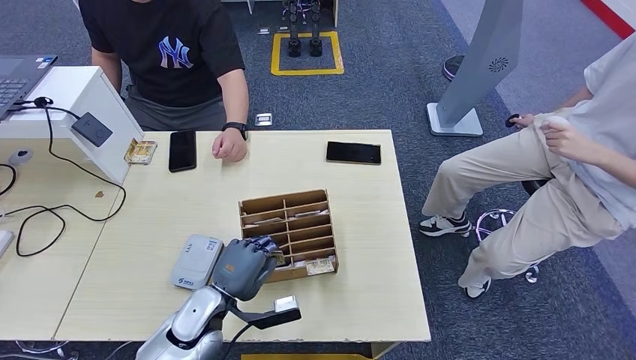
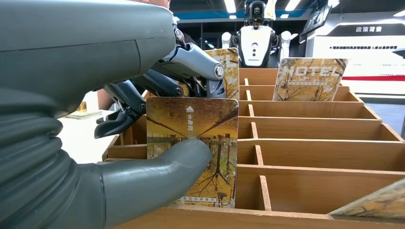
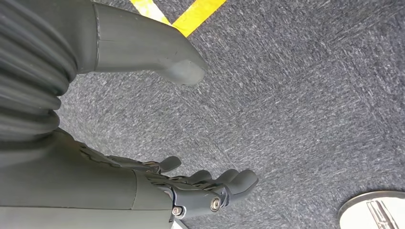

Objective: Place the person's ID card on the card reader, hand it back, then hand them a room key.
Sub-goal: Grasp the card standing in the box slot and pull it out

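Nearest, at the front edge of the desk (image 1: 225, 315), the left hand (image 1: 244, 266) reaches into a wooden rack (image 1: 289, 232) of open slots. Its thumb (image 2: 157, 167) and fingers pinch one key card (image 2: 193, 143), printed with autumn trees, at the rack's front left corner. From the left wrist, two more cards stand upright in slots farther back: one marked HOTEL (image 2: 309, 78), and one partly hidden behind the fingers.

Just left of the hand lies one grey card reader (image 1: 196, 261), flat on the desk.

Hanging off the desk, the right hand (image 3: 191, 188) is over grey carpet with its fingers loosely curled and apart, holding nothing. Two strips of yellow floor tape (image 3: 186, 14) meet on the carpet beyond it.

Farther back, along the desk's far edge, lie two black phones: one (image 1: 182, 150) near the far left, one (image 1: 353, 152) toward the far right. One small yellowish card (image 1: 140, 151) rests at the far left corner, against a white stand (image 1: 75, 105); whether it is the ID card cannot be told.

Beyond the far edge sits one person in a black shirt (image 1: 169, 52), a fist (image 1: 229, 146) resting on the desk between the phones. A second person in beige trousers (image 1: 525, 187) sits off the desk's right side.
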